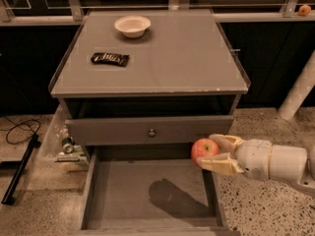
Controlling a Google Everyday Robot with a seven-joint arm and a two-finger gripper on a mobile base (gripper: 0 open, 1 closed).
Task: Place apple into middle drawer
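My gripper (210, 153) comes in from the right and is shut on the red apple (204, 150). It holds the apple above the right rear corner of the pulled-out middle drawer (147, 191), just below the front of the knobbed drawer (151, 131). The middle drawer's flat grey floor shows only the arm's shadow.
On the cabinet top (187, 58) stand a white bowl (132, 25) and a dark snack wrapper (110, 58). A small orange fruit (304, 9) sits on the back ledge at far right. Cables and clutter (64, 149) lie on the floor at left.
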